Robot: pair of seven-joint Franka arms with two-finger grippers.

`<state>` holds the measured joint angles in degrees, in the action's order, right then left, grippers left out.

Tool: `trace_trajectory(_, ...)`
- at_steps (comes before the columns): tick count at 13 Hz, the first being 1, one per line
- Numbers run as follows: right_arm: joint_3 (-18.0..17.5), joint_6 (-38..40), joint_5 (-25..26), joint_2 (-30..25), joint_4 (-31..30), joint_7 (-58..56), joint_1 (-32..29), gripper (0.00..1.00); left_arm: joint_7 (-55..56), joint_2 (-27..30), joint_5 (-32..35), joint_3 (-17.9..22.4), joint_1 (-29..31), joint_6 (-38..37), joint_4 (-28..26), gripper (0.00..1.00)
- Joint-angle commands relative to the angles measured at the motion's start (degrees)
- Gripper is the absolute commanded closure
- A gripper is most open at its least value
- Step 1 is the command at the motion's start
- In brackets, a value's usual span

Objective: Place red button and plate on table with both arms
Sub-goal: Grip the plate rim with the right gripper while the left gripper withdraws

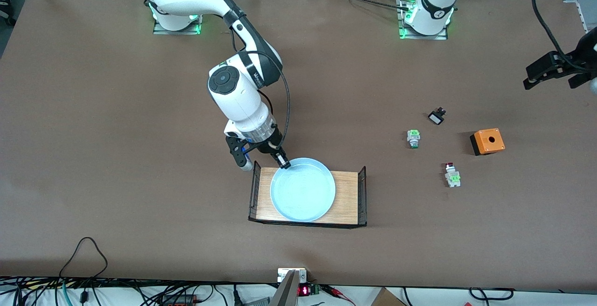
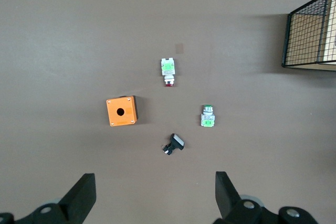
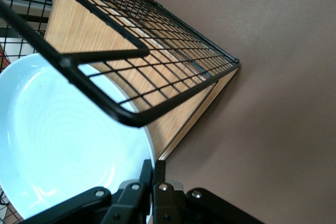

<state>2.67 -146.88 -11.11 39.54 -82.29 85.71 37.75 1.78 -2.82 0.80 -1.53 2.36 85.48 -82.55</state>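
- The round, shallow, light blue plate (image 1: pixel 303 189) lies in the small wooden tray with black mesh ends (image 1: pixel 347 194), which sits on the large matte brown table (image 1: pixel 116 156).
- The right gripper (image 1: pixel 281 160) is down at the plate's rim on the edge farther from the front camera, its black fingers (image 3: pixel 149 182) clenched on that rim beside a mesh end.
- The tiny red button (image 1: pixel 451 174), with dark red cap, white-grey body and bright green block, lies on the table toward the left arm's end, well apart from the tray.
- Near it lie a green-white part with a green end (image 1: pixel 413 138), a small black piece with a white face (image 1: pixel 436 117) and an orange box with a round hole (image 1: pixel 487 141).
- The left gripper (image 2: pixel 152 195) waits above these parts, fingers spread wide and grasping nothing.
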Motion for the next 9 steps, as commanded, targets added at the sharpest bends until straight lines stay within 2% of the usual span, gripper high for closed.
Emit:
trace_trajectory(1, 0.5, -0.3, -0.4, 0.3, 1.7, 0.1, 0.5, 1.00, -1.1, 0.7, -1.0, 0.1, 0.8, -0.6, -1.1, 0.00)
trace_trajectory(3, 0.5, 0.9, -0.8, -0.2, 4.7, 0.6, 1.4, 1.00, -1.6, 0.6, -2.0, 0.1, 2.6, -0.5, -1.0, 0.00)
trace_trajectory(9, 1.2, 15.6, -0.4, -7.4, 8.8, -0.4, 1.1, 1.00, -1.6, 1.3, -2.9, -0.6, 2.7, -0.7, -0.8, 0.00)
